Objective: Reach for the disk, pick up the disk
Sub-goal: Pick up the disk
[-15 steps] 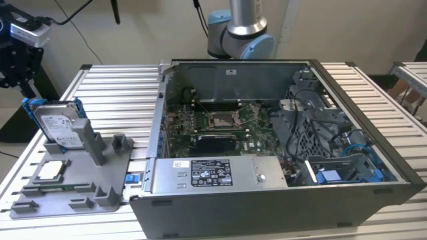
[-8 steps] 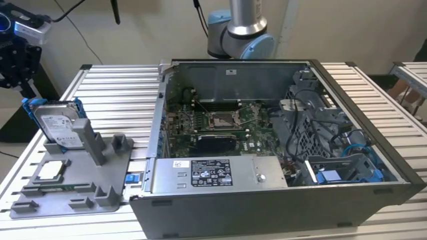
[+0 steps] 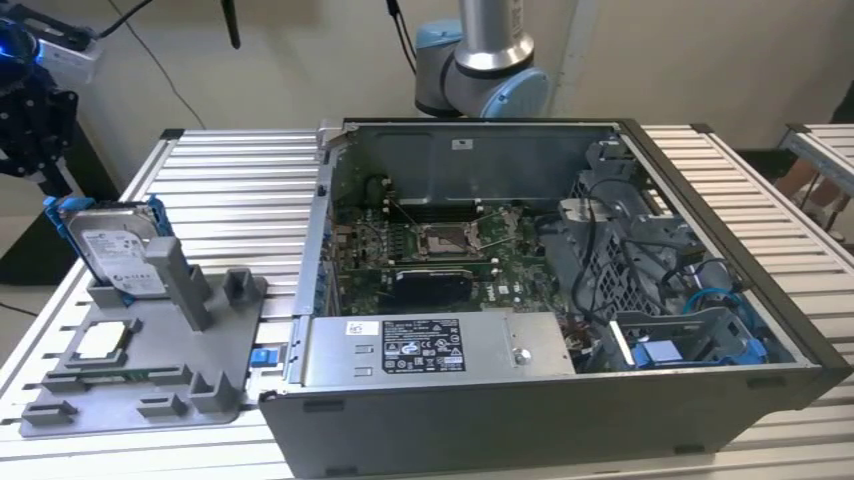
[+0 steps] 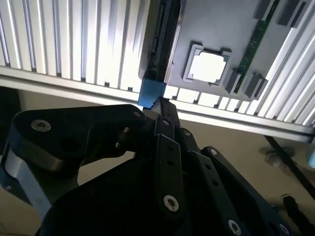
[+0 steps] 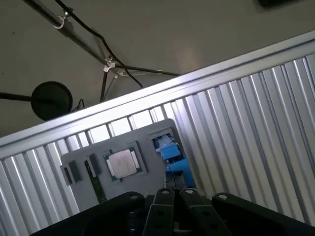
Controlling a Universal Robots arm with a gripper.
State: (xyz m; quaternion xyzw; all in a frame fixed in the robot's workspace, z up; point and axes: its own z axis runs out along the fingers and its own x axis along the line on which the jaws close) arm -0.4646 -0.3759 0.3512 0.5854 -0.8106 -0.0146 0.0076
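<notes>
- The table (image 3: 227, 170), a top of ribbed aluminium slats, carries the computer case and the parts holder we see in the exterior view.
- An open computer case (image 3: 534, 420) lies on it and takes up the middle and the exterior view's right. Its motherboard (image 3: 400, 235) is exposed, and a grey power supply (image 3: 427, 345) sits along the near wall.
- Behind the case stands the robot arm (image 3: 487, 60), silver with pale blue joint caps.
- A grey parts holder (image 3: 200, 380) rests on the table at the exterior view's left, just beside the case.
- The end effector (image 5: 175, 192) hangs out past the table's edge, aimed at the holder. It is drawn in narrow, its black fingers (image 5: 165, 199) nearly together with nothing between them. In the second wrist view its tip (image 4: 162, 104) lines up with the end of the blue frame (image 4: 150, 96); we cannot tell whether they touch.
- The disk (image 3: 118, 250) stands upright on its edge in a slot at the holder's far corner, label facing the exterior camera, clipped in its blue frame. In the first wrist view it shows end-on (image 5: 170, 151).
- A square silver processor chip (image 3: 104, 342) lies flat in a recess of the holder, near the disk but apart from it; it shows in both wrist views.
- A green memory module (image 4: 256, 37) sits on edge in the holder beyond the chip.
</notes>
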